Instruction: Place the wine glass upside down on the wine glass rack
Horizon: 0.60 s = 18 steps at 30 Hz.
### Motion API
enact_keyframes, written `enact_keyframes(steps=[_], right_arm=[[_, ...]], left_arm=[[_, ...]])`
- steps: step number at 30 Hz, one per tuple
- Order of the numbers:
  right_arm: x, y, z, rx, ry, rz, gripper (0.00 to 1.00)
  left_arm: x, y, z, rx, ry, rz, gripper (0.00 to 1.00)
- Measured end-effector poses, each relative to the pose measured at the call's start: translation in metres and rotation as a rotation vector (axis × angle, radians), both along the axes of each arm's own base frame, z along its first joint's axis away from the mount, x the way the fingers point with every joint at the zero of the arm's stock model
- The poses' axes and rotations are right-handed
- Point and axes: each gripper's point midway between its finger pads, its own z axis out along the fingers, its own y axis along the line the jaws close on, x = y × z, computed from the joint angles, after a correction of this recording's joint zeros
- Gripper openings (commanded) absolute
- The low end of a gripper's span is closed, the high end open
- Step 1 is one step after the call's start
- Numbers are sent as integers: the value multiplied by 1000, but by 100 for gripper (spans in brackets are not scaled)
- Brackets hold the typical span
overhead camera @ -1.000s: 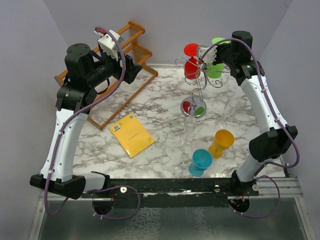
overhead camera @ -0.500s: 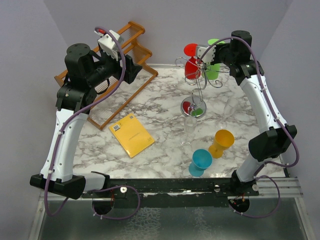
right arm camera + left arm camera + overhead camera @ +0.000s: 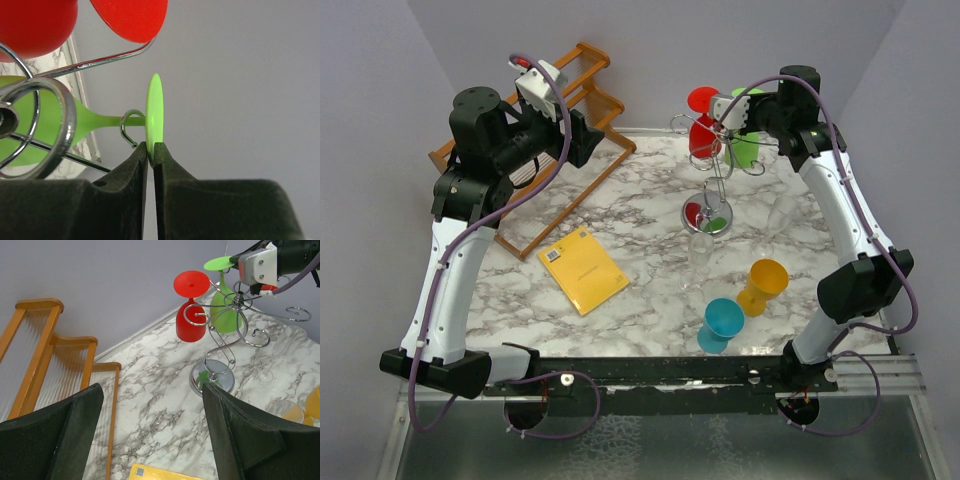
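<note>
**A:** Which step was in hand?

**B:** The hanging itself, as I judged it. The right end effector [image 3: 151, 148] had its pads pressed together on the foot of the green wine glass [image 3: 154, 105], pinching that thin disc edge-on at its rim.

**A:** And where was the glass?

**B:** Off to one side of the tips. The stem ran away from the foot, through a small curled hook of the wine glass rack [image 3: 214, 380], and the hook sat just beside the foot. The left wrist view showed the bowl hanging mouth-down under the wire arm. A red wine glass [image 3: 191, 315] hung the same way, just to one side of the pinched foot.

**A:** So what did the next move call for?

**B:** A gentle release, I thought. The pads needed to part only a little, so the foot could settle its weight onto the hook. Then the end effector should back straight off, away from the rack. The red foot was close, and the wire stand looked light enough to sway if nudged.

**A:** The other arm?

**B:** The left end effector [image 3: 152, 390] was spread wide and held nothing. A slatted wooden rack [image 3: 37, 305] lay to its left, the marble tabletop [image 3: 155, 410] below, and the silver rack well ahead.
</note>
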Motion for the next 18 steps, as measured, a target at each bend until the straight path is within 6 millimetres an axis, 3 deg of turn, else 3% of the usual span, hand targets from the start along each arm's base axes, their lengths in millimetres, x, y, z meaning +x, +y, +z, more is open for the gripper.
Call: enact_keyframes(steps=[18], right_arm=[[-17,2,7,67,25,4,29]], left_arm=[[-7,2,7,-4,-21,0,83]])
